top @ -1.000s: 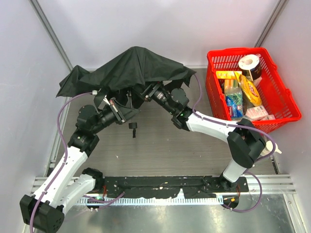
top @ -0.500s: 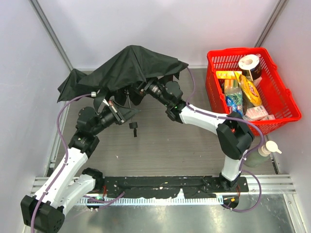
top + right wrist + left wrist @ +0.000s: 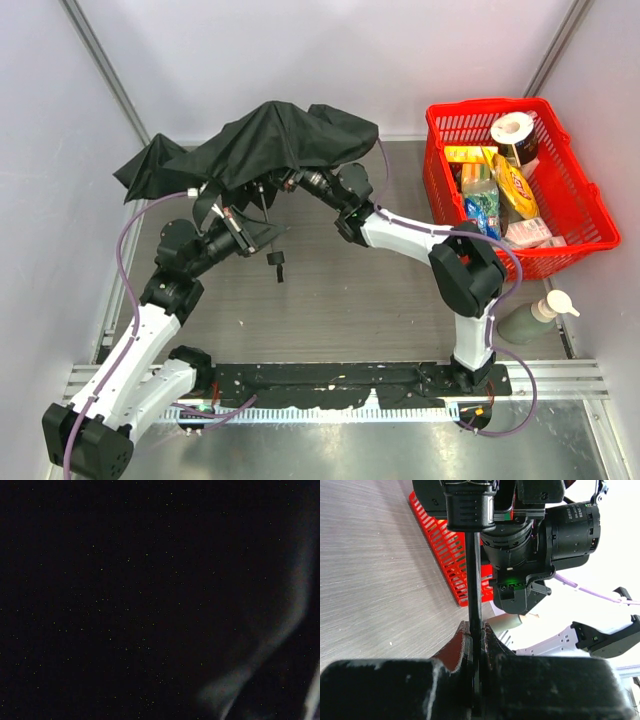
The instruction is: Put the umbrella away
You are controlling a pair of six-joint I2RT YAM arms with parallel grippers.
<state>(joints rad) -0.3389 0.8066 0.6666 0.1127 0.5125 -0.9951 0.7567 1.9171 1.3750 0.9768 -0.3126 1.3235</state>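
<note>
The black umbrella's canopy (image 3: 270,140) hangs half open and crumpled over both grippers at the back of the table. Its thin shaft (image 3: 475,580) runs up to a ribbed black runner (image 3: 470,505). The small handle (image 3: 274,262) hangs below the left gripper. My left gripper (image 3: 260,230) is shut on the shaft, which sits pinched between the pads (image 3: 475,627). My right arm's wrist (image 3: 322,185) reaches under the canopy's right side, and its fingers are hidden by the fabric. The right wrist view is almost fully dark. The right wrist body (image 3: 540,535) shows close behind the runner.
A red basket (image 3: 585,215) full of groceries stands at the back right, and it also shows in the left wrist view (image 3: 445,555). A green bottle with a white pump (image 3: 535,312) stands at the right edge near the right arm. Grey walls close in on both sides.
My right arm has swung left and pushed further under the canopy. The canopy has bunched up and shifted left. The left arm has held still on the shaft.
</note>
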